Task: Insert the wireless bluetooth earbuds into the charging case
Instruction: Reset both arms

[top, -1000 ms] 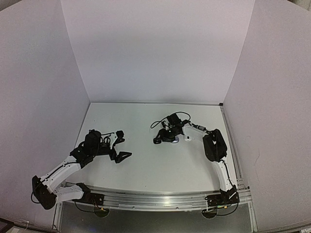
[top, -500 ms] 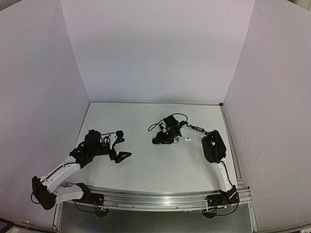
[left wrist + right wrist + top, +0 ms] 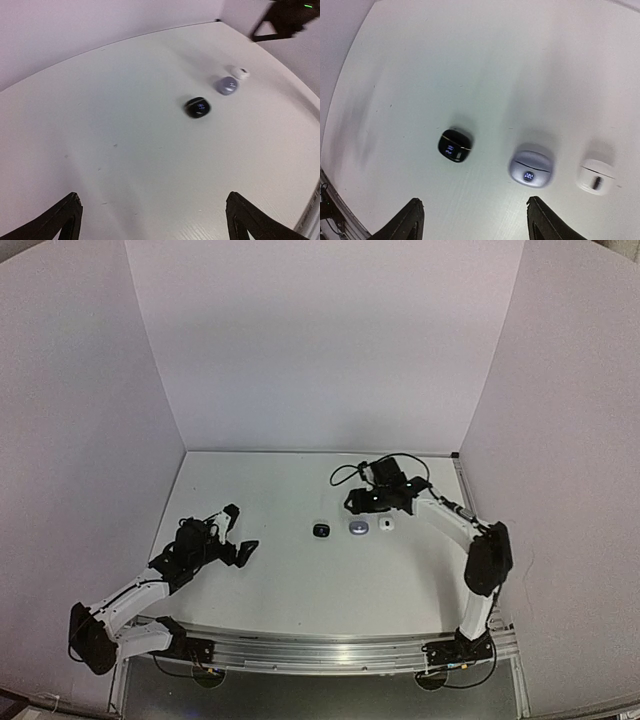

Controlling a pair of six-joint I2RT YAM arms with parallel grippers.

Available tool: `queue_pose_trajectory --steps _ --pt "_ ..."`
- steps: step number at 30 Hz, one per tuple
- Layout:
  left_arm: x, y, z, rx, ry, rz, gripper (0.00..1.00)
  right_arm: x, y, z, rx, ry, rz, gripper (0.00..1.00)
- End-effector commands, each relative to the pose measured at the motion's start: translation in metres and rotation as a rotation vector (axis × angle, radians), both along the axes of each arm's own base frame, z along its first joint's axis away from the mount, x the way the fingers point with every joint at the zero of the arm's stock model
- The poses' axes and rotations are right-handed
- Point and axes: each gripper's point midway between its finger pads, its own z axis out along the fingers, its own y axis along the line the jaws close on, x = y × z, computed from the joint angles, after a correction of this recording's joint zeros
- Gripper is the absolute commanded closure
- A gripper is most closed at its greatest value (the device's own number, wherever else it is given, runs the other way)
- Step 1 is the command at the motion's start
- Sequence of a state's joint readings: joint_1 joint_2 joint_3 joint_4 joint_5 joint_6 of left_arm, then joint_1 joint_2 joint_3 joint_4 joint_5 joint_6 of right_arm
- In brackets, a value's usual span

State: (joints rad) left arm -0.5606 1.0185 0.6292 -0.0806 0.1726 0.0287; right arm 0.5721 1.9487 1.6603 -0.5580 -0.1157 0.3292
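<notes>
- left fingers (image 3: 67, 219) are spread as wide as they go, with nothing between them. they sit low over the left side of the white surface (image 3: 285, 585), well apart from the cases
- black case (image 3: 321, 530) is first in a short row near the middle of the surface. lid shut, with a little lit display on top
- grey case (image 3: 358, 528) is just to its right, not touching. it's also shut, with a lit display
- white case (image 3: 386, 525) ends the row, close beside the grey one. it's shut and has a dark mark on top
- can't see any earbuds, all three lids are down
- right fingers (image 3: 409, 221) are open pretty wide and holding nothing. they hang above the surface just behind the grey and white cases, and the wrist view looks down on the whole row
</notes>
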Motion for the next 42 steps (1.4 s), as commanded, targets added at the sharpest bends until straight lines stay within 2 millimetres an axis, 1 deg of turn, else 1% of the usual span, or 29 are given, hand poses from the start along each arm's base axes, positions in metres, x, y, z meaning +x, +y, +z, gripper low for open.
queue_pose_trajectory --steps 1,3,4,5,7,9,10,12,14,16,17,20,22,25,33,40,42 --pt "0.047 0.074 0.009 -0.077 -0.086 0.462 0.0 0.007 -0.12 0.029 -0.118 -0.184 -0.203 0.32" --pt "0.054 0.104 0.0 -0.098 -0.071 0.601 0.0 -0.006 -0.166 0.026 -0.116 -0.234 -0.279 0.31" --pt "0.055 0.116 -0.005 -0.11 -0.058 0.645 0.0 -0.014 -0.187 0.023 -0.117 -0.261 -0.313 0.31" --pt "0.055 0.123 -0.011 -0.12 -0.042 0.668 0.0 -0.024 -0.206 0.021 -0.115 -0.291 -0.346 0.3" --pt "0.052 0.128 -0.019 -0.111 -0.018 0.657 0.0 -0.046 -0.239 0.018 -0.094 -0.36 -0.403 0.28" --pt "0.047 0.135 -0.025 -0.081 0.005 0.664 0.0 -0.068 -0.264 0.011 -0.093 -0.423 -0.451 0.24" --pt "0.045 0.142 -0.024 -0.076 0.007 0.704 0.0 -0.078 -0.274 0.007 -0.102 -0.449 -0.479 0.22" --pt "0.039 0.161 -0.027 -0.048 0.027 0.811 0.0 -0.099 -0.287 -0.004 -0.124 -0.48 -0.515 0.2" --pt "0.035 0.175 -0.031 -0.013 0.031 0.874 0.0 -0.116 -0.291 -0.01 -0.13 -0.533 -0.523 0.19" --pt "0.032 0.183 -0.036 0.017 0.032 0.904 0.0 -0.129 -0.293 -0.014 -0.124 -0.582 -0.522 0.19" --pt "0.031 0.186 -0.035 0.014 0.03 0.923 0.0 -0.135 -0.295 -0.013 -0.119 -0.614 -0.534 0.18" --pt "0.031 0.182 -0.033 0.003 0.023 0.893 0.02 -0.15 -0.301 -0.012 -0.097 -0.696 -0.58 0.16" --pt "0.031 0.177 -0.033 -0.004 0.024 0.86 0.08 -0.154 -0.304 -0.005 -0.078 -0.743 -0.608 0.16" --pt "0.03 0.173 -0.032 -0.013 0.019 0.836 0.09 -0.157 -0.303 -0.004 -0.061 -0.754 -0.607 0.16" --pt "0.031 0.18 -0.03 -0.033 0.009 0.886 0.1 -0.149 -0.295 -0.017 -0.079 -0.666 -0.555 0.16" --pt "0.027 0.184 -0.032 -0.014 0.028 0.904 0.13 -0.149 -0.295 -0.018 -0.077 -0.669 -0.556 0.16" --pt "0.027 0.184 -0.032 -0.016 0.024 0.906 0.16 -0.149 -0.296 -0.017 -0.076 -0.674 -0.559 0.16"
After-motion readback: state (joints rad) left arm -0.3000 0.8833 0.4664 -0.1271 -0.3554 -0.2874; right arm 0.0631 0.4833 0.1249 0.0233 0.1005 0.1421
